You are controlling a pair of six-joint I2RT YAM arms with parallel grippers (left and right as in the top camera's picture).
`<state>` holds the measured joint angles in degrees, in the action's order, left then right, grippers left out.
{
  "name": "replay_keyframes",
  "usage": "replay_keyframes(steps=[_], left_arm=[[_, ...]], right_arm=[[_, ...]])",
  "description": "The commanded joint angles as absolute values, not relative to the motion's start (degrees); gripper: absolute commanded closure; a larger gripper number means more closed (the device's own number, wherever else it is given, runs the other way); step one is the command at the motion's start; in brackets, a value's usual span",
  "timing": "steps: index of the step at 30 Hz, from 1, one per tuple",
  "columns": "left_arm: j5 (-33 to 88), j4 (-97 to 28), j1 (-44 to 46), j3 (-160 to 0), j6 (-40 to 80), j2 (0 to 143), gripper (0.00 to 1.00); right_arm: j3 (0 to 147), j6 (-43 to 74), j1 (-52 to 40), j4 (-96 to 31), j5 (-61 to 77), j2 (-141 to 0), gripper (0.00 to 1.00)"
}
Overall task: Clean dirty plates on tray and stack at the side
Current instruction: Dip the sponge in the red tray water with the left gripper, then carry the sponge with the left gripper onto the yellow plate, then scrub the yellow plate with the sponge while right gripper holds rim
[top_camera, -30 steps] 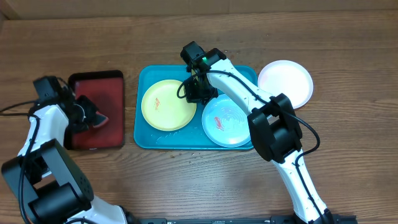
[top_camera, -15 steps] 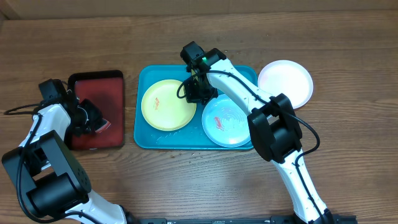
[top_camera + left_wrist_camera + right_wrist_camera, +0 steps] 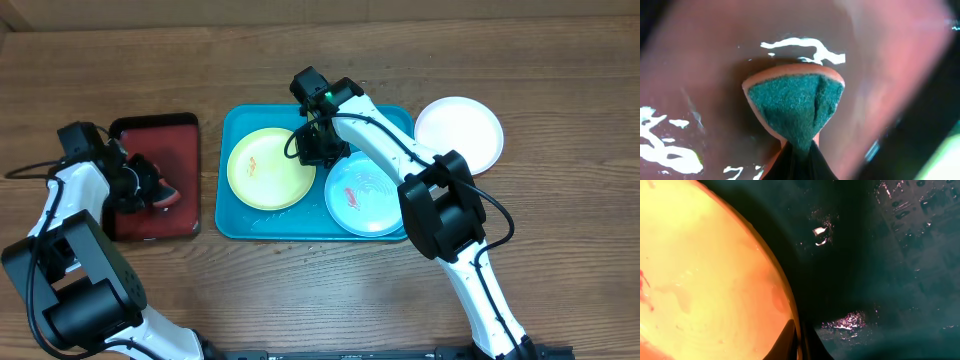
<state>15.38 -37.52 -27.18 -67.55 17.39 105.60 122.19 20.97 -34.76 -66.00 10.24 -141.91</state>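
The teal-blue tray (image 3: 236, 218) holds the yellow-green plate (image 3: 268, 168) on the left and the pale mint plate (image 3: 365, 196) on the right, each with a red-orange smear. The white plate (image 3: 459, 133) lies on the table right of the tray. My right gripper (image 3: 318, 148) is shut on the yellow-green plate's right rim (image 3: 792, 311), with the tray floor (image 3: 890, 270) beside it. My left gripper (image 3: 150, 187) is shut on a sponge (image 3: 796, 105) with a green scouring face and orange body, over the red tray (image 3: 160, 135).
The smaller red tray with black rim (image 3: 715, 65) sits on the table left of the teal tray; its surface looks wet and shiny. Bare wooden table (image 3: 330, 290) lies in front of both trays.
My left gripper with the sponge has shifted slightly over the red tray. The right arm and the plates have not moved.
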Motion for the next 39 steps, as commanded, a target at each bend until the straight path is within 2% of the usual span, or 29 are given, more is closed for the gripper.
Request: replay_keyframes(steps=[1,6,10,11,12,15,18,25,27,29,32,34,39], left_arm=[[20.6,-40.4,-27.0,-73.7,14.7,103.7,0.96],[24.4,-47.9,-26.9,-80.2,14.6,100.0,0.96],[34.0,-50.9,-26.5,-81.4,11.1,97.0,0.96],[36.4,-51.2,-25.9,-81.4,9.8,96.6,0.96],[37.7,-51.6,-25.2,-81.4,8.9,96.6,0.96],[35.7,-52.3,-22.2,-80.9,8.8,97.0,0.96],[32.7,-51.6,-17.8,-79.4,8.7,98.2,0.96],[28.1,-49.2,-9.5,-78.8,8.8,101.2,0.96],[27.1,-48.5,-7.7,-78.8,8.8,101.9,0.96],[25.7,-47.8,-6.2,-78.8,8.8,102.7,0.96],[22.2,-46.9,-4.7,-78.8,8.8,104.4,0.96],[22.1,-46.3,-4.1,-78.8,8.9,105.8,0.96],[22.5,-45.2,-2.4,-78.8,9.2,109.5,0.96]], right_arm=[[120.0,21.5,-35.8,-66.1,8.7,-144.0,0.96],[120.0,25.1,-36.1,-65.7,8.7,-144.0,0.96],[120.0,28.5,-36.4,-64.4,8.7,-144.0,0.96],[120.0,29.5,-36.5,-63.9,8.7,-144.0,0.95],[120.0,30.3,-36.6,-63.5,8.7,-144.0,0.89],[120.0,30.2,-37.1,-63.1,8.7,-144.0,0.86],[120.0,26.1,-37.6,-63.8,8.7,-144.0,0.96],[120.0,23.6,-37.7,-64.7,8.0,-144.0,0.96],[120.0,23.6,-37.6,-64.7,7.9,-144.0,0.89],[120.0,23.6,-37.3,-65.0,7.9,-144.0,0.89],[120.0,23.7,-36.8,-65.5,7.5,-144.0,0.89],[120.0,23.1,-36.5,-65.9,7.0,-144.0,0.93],[120.0,17.5,-36.5,-67.0,7.1,-144.0,0.94]])
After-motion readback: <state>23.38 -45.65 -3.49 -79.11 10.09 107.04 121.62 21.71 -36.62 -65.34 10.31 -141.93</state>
